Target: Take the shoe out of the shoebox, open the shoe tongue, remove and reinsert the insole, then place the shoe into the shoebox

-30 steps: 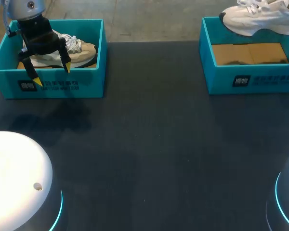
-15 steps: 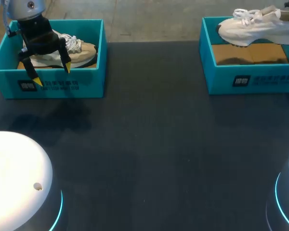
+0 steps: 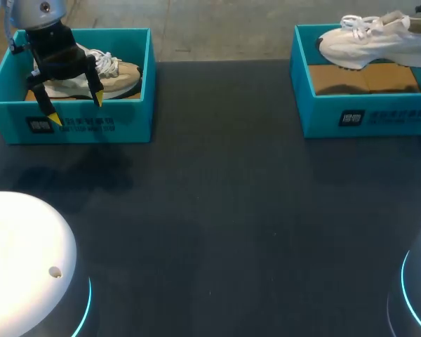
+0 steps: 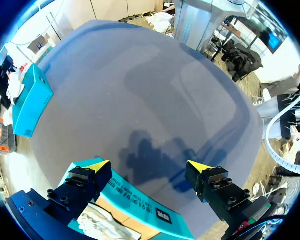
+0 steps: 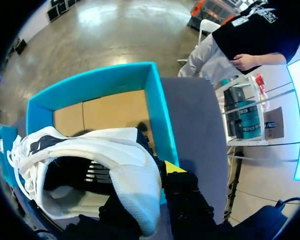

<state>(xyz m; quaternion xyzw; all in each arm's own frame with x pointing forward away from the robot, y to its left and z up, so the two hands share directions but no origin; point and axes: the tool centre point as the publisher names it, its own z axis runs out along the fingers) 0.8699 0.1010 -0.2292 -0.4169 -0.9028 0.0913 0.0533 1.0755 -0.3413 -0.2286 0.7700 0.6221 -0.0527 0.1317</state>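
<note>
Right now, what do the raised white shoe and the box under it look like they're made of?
The white shoe is probably smooth leather or synthetic, matte, going by its even pale panels; its laces look woven. The shoebox is likely cardboard, with a matte teal coating outside and a bare brown floor with a flap seam inside.

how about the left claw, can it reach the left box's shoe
Probably yes: the left claw hangs open high in front of the lidless left shoebox, with nothing covering the shoe.

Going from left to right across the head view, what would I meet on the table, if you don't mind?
Left shoebox with a beige shoe inside → bare stretch of table → right shoebox, with the white shoe held over it.
</note>
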